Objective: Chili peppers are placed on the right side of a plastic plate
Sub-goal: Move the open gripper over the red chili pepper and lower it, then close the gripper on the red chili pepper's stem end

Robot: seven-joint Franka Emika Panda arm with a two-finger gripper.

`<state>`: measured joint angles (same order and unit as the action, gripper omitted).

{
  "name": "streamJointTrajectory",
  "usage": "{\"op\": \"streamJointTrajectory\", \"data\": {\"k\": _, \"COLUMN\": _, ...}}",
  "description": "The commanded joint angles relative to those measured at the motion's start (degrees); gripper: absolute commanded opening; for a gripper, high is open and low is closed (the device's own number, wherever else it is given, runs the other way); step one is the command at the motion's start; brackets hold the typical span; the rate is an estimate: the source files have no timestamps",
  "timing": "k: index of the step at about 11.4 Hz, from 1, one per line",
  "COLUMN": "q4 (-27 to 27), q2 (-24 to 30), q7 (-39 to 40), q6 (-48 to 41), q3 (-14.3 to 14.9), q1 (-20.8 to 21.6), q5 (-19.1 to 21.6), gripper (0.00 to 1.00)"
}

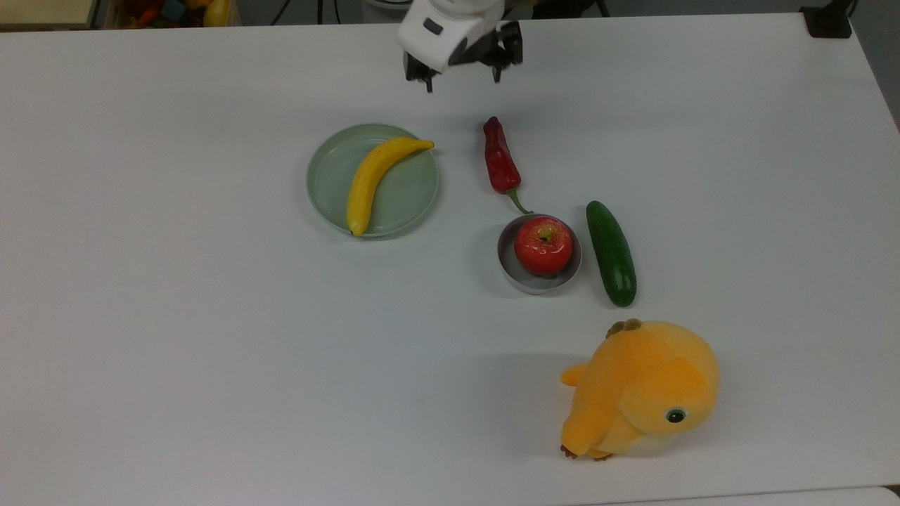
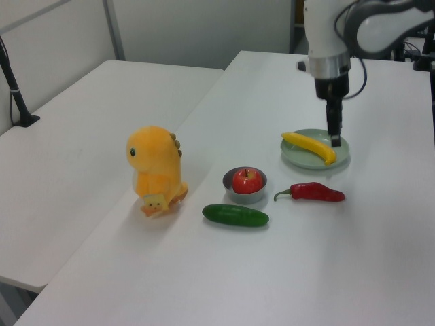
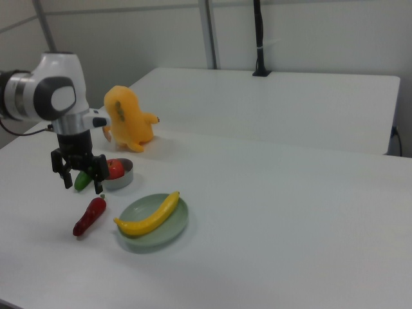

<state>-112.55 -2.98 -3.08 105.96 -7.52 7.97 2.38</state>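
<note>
pale green round plastic plate (image 1: 330,190) carrying a yellow banana (image 1: 374,180) | dark red wrinkled chili pepper (image 1: 500,159) on the white worktop (image 1: 211,351), just right of the plate in the top view | end effector (image 1: 462,77) above, fingers spread, empty

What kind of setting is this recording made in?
Most likely a robotics lab or office workspace: a robot arm works over a plain white table set with toy-like props such as a plush duck, with partition walls behind.

Dark red chili pepper (image 1: 500,159), pale green plate (image 1: 330,179), yellow banana (image 1: 376,178), red apple (image 1: 543,245), dark green cucumber (image 1: 611,253), orange plush toy (image 1: 643,388).
</note>
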Motion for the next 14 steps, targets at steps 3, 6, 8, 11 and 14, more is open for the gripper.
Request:
{"op": "streamJointTrajectory", "data": {"k": 3, "q4": -4.8, "q2": -4.3, "q7": -7.6, "q6": 15.2, "q3": -0.3, "q1": 2.7, "q5": 0.9, "gripper": 1.00}}
{"op": "streamJointTrajectory", "data": {"k": 6, "q4": -9.5, "q2": -5.4, "q7": -7.6, "q6": 23.1, "q3": -2.1, "q1": 2.7, "q5": 0.1, "gripper": 1.00}}
{"op": "streamJointTrajectory", "data": {"k": 8, "q4": -10.0, "q2": -6.9, "q7": -7.6, "q6": 25.4, "q3": -2.1, "q1": 2.7, "q5": -0.2, "gripper": 1.00}}
{"op": "streamJointTrajectory", "data": {"k": 11, "q4": -10.1, "q2": -7.9, "q7": -7.6, "q6": 26.5, "q3": -2.1, "q1": 2.6, "q5": -3.4, "gripper": 0.80}}
{"op": "streamJointTrajectory", "data": {"k": 14, "q4": -10.1, "q2": -8.0, "q7": -7.6, "q6": 26.7, "q3": -2.2, "q1": 2.4, "q5": -4.0, "gripper": 0.21}}
